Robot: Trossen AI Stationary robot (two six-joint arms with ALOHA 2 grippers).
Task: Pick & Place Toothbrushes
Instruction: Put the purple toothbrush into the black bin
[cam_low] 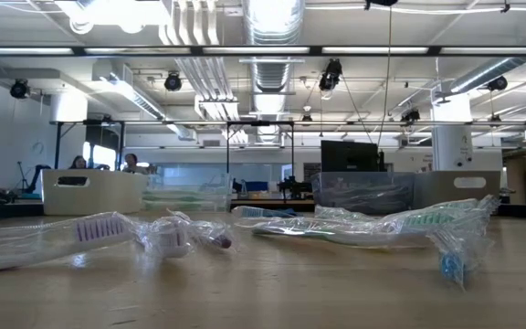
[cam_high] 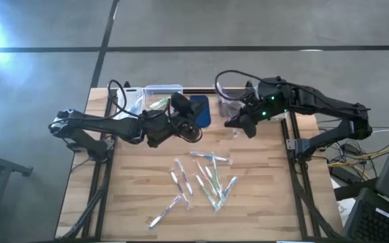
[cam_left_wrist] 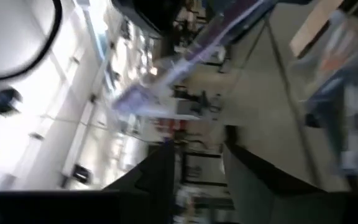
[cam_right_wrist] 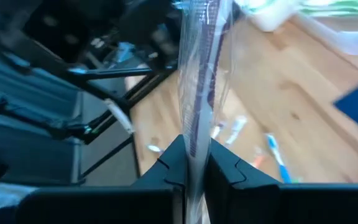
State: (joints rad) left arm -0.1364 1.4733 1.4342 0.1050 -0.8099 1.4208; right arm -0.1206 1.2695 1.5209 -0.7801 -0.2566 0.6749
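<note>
Loose toothbrushes (cam_high: pixel 201 181) in clear wrappers lie scattered on the wooden counter (cam_high: pixel 262 209) from centre toward 6 o'clock in the high view, some touching or crossing, one stray at about 7 o'clock; the low view shows them lying flat on the wood, wrappers crinkled. Right pincer (cam_right_wrist: pixel 194 163) is pressed together on one wrapped toothbrush with purple accent (cam_right_wrist: pixel 199 81), which stands up between the fingers in the right wrist view; from above, that pincer (cam_high: pixel 238 123) hangs over the counter at about 1 o'clock, just short of a clear bin (cam_high: pixel 227 91). Left pincer (cam_high: pixel 189 128) sits at about 11 o'clock of the pile, beside the dark blue pad (cam_high: pixel 200 110); left wrist view shows its fingers (cam_left_wrist: pixel 160 174) spread with a gap, nothing between them. At the far edge, about 11 o'clock, a second clear bin (cam_high: pixel 162 94) holds a green-accent brush.
</note>
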